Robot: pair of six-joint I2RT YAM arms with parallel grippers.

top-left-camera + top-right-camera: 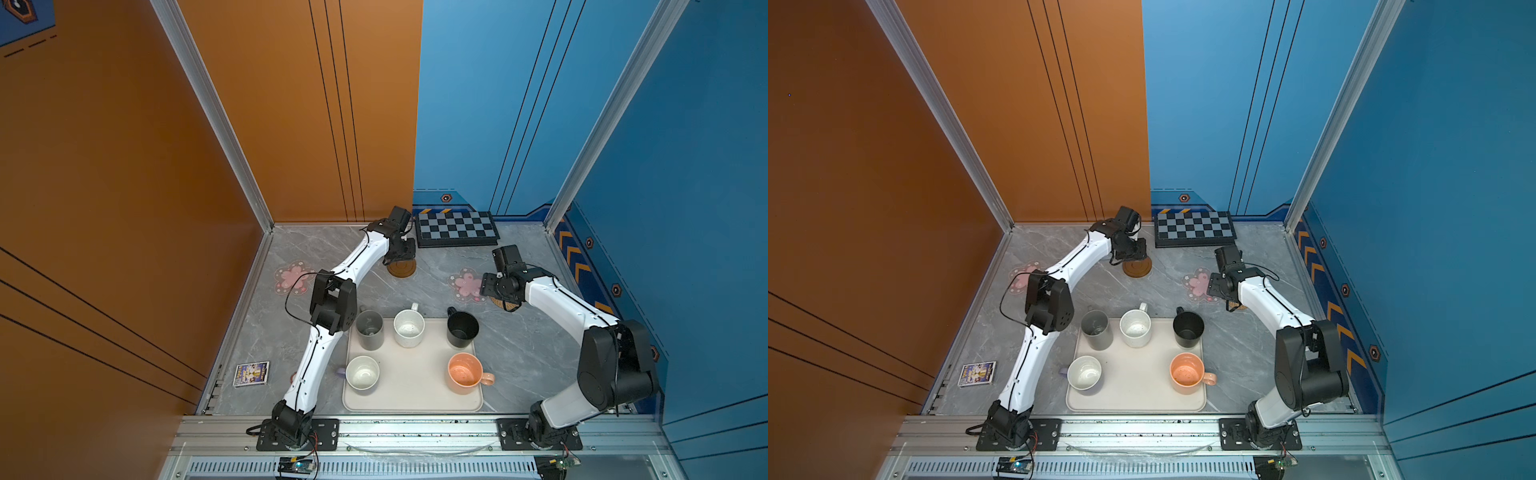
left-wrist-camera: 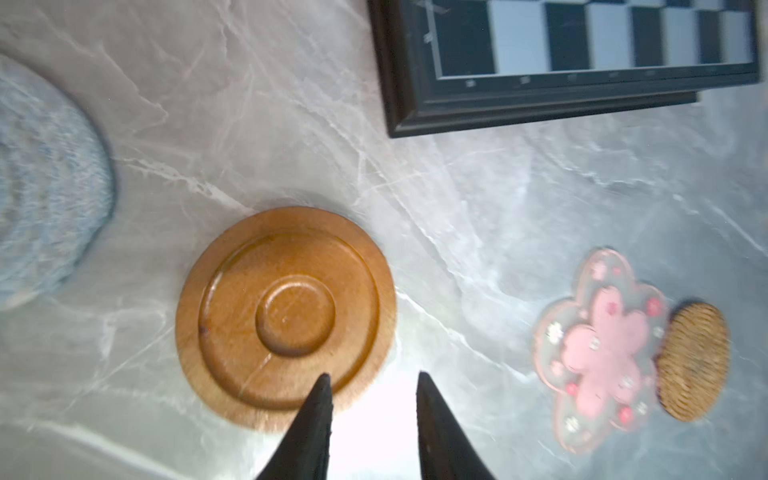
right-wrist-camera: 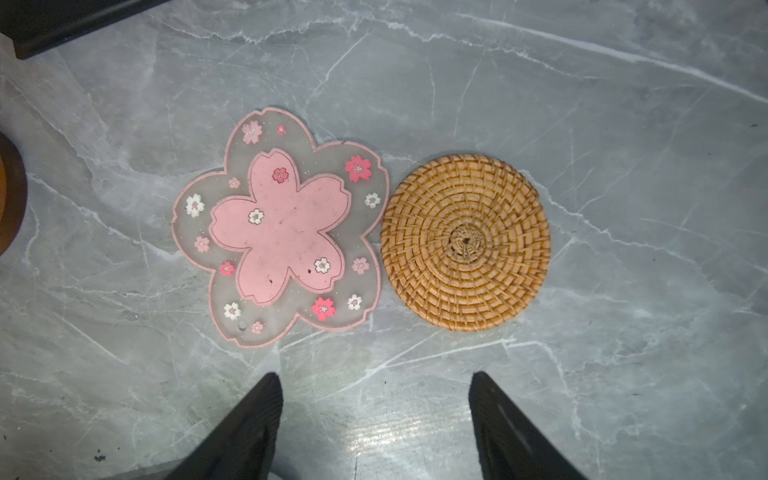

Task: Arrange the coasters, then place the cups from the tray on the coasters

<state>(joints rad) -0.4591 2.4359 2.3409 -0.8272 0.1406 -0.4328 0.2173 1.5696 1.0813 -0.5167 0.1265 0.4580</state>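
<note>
Coasters first: the arranging step is in hand, and all five cups [image 1: 409, 328] wait on the tray [image 1: 415, 390] at the near edge of the surface [image 1: 311, 245]. The left gripper [image 2: 372, 376] hangs low over the brown disc [image 2: 286, 318] in front of the board [image 2: 582, 95], its jaws parted and gripping nothing. In the left wrist view one fingertip overlaps the disc's rim and the other stands just off it, over bare surface. The disc lies flat, with the knitted coaster [image 2: 45, 187] near it on one side. The right gripper [image 3: 375, 376] hovers with its jaws spread wide and empty. The flower coaster [image 3: 278, 226] and the rattan coaster [image 3: 465, 243] lie just ahead of its fingertips, edge to edge and apparently touching. A second flower coaster [image 1: 293, 277] lies well apart on the left. The next move likely calls for separating the crowded pair. The right gripper would need to drop onto the rattan coaster's rim, pinch or nudge the thin mat and slide it clear, leaving room for a cup on each.
</note>
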